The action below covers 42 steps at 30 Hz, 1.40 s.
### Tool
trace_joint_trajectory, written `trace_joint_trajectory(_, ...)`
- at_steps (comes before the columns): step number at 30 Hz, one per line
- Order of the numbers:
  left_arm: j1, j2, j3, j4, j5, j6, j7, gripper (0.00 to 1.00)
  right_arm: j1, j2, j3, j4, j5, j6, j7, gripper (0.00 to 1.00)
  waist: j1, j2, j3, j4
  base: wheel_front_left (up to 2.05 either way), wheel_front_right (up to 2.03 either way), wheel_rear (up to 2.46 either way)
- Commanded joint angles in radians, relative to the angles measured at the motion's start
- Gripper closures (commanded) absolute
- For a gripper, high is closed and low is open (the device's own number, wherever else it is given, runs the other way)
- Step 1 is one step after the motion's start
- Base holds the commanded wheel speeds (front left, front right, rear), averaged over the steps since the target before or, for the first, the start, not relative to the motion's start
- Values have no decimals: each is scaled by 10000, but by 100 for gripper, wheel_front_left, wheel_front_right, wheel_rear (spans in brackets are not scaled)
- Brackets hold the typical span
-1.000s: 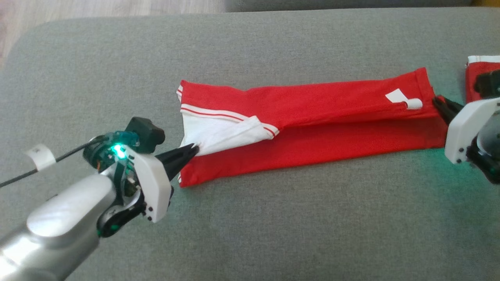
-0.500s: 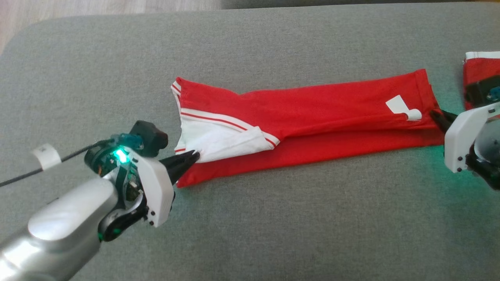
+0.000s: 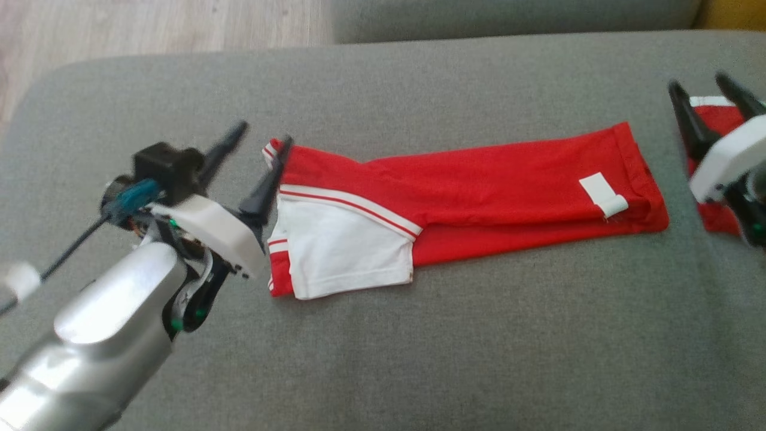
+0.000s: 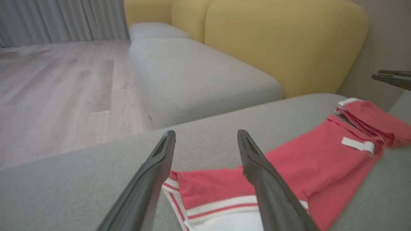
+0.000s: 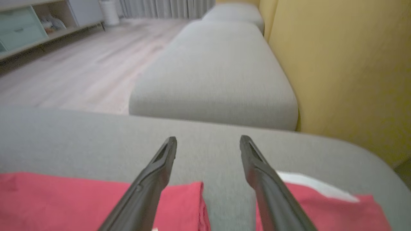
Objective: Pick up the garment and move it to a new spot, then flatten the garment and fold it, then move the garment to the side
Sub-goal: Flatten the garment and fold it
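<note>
Grey seat [image 3: 419,359] across the whole head view. Behind it, in the left wrist view, a yellow backrest [image 4: 273,41] and pale floor [image 4: 64,80]. Flat along the seat's middle, the garment [image 3: 491,185]: red, folded into a long narrow band, with a white sleeve [image 3: 341,251] at the left end and a small white label [image 3: 603,194] near the right end. Just past that right end, across a strip of bare seat, a second red piece [image 4: 375,117].

Left claw [image 3: 263,133] spread wide and empty, raised at the garment's left end. Right claw [image 3: 697,81] equally wide, holding nothing, poised over the gap between the two red pieces.

Likely light, soft and limp, so apt to sag and come unfolded if lifted by one layer. Best pinched through every layer at the two short ends, both claws together and lifting evenly. Not slippery by the look of the knit, though dragging it over the felted seat could rumple the sleeve.

From the head: the full length and both ends at once. From the left wrist: the backrest, the floor and the label seen from the far end. From the right wrist: the bare strip between the pieces, plainer than from above, and a shelf [image 5: 25,25] across the room.
</note>
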Motion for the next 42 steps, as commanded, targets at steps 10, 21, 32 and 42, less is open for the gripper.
trace_joint_trajectory(10, 1739, -1056, 3281, -284, 1199, 2178, -2524, 0, 1255, 2590, -2577, -1309, -2112, -7, -3158, 0, 0, -1, -831, 181, 0, 0, 0)
trace_joint_trajectory(21, 5427, -3278, 6716, -1043, 4579, 1465, -2531, 0, 5155, 5104, -4817, -4306, -4611, -7, -3212, 0, 0, -1, -1009, 201, 0, 0, 0)
trace_joint_trajectory(32, 5591, -4529, 8198, -687, 5937, 43, -2531, 0, 5425, 5218, -4828, -4529, -4922, -7, -3214, 0, 0, -1, -502, 289, 0, 0, 0)
trace_joint_trajectory(42, 4971, -4926, 8642, -294, 6544, -726, -2532, 0, 3665, 5221, -7224, -2624, -5905, -7, -2327, 0, 0, -1, 457, 548, 0, 0, 0)
